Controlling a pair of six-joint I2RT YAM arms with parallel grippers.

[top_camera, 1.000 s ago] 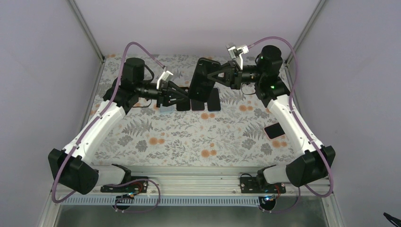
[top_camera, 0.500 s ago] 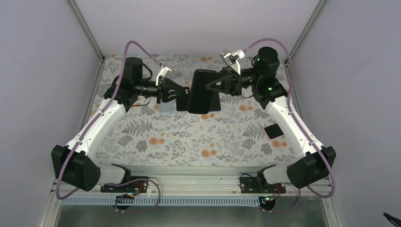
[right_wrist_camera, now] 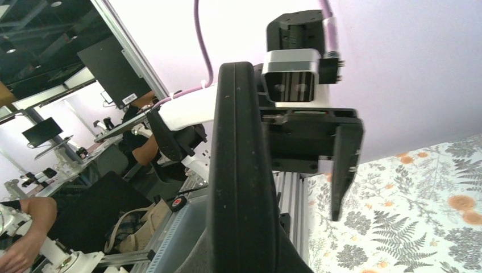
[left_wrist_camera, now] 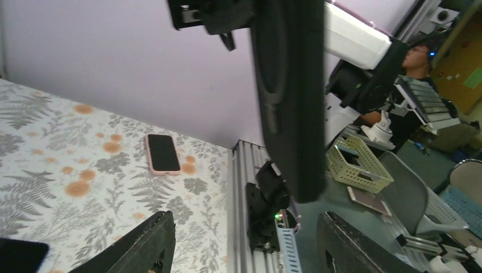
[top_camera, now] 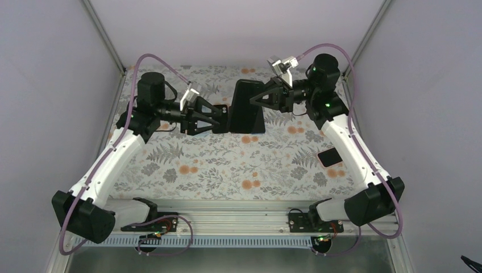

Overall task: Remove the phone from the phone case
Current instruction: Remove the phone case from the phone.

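Left gripper (top_camera: 224, 120) has opened its jaws wide beside the black cased phone (top_camera: 243, 111); right gripper (top_camera: 254, 100) pinches it. Grip only its rim.

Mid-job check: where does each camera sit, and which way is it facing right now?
Top external: above and behind the bases, looking down on the table; both arms show, the right gripper holding the phone case, the left gripper open beside it.
Left wrist: faces right past its own fingers at the case and the right arm.
Right wrist: faces left along the case at the left gripper.
Shared: top and left wrist both show the pink-cased phone.
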